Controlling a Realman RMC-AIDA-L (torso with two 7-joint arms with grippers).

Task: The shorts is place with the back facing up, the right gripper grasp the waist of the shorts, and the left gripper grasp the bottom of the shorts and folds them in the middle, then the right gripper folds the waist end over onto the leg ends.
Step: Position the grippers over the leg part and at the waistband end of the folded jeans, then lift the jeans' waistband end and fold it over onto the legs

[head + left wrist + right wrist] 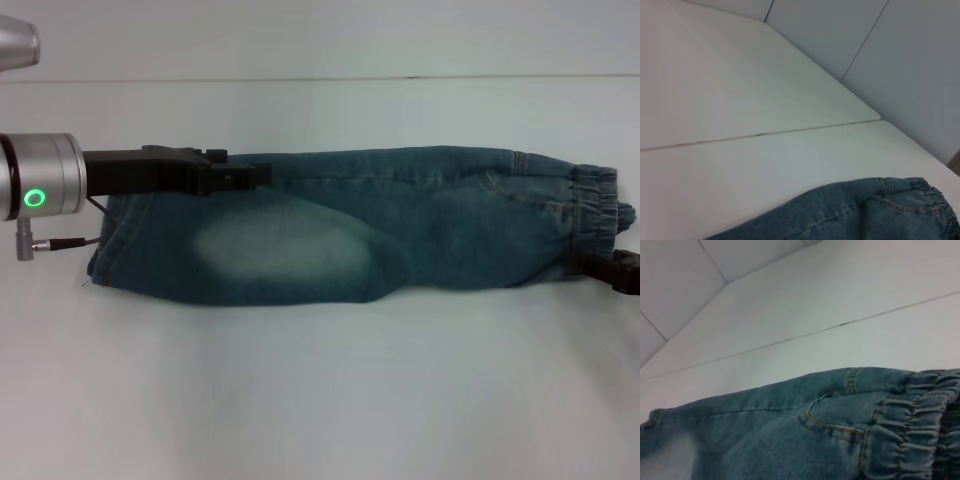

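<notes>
Left end effector [262, 176], black and two-fingered on a silver wrist with a green light, reaches over the far edge of the blue-green washed denim shorts [360, 235] near the leg end; we cannot tell whether its fingers are open or shut. The shorts lie already folded lengthwise in a long strip across the middle of the white counter [320, 400], elastic waistband toward the counter's right edge, hems toward its left.

At the waistband's near corner only a black tip of the right end effector [618, 270] shows, its grip unreadable.

We judge the waist-over-legs fold comes next. To do it well, we should pinch both waistband layers together, lift just clear, carry straight along the strip, and land the waistband square on the hems.

No containers appear anywhere.
</notes>
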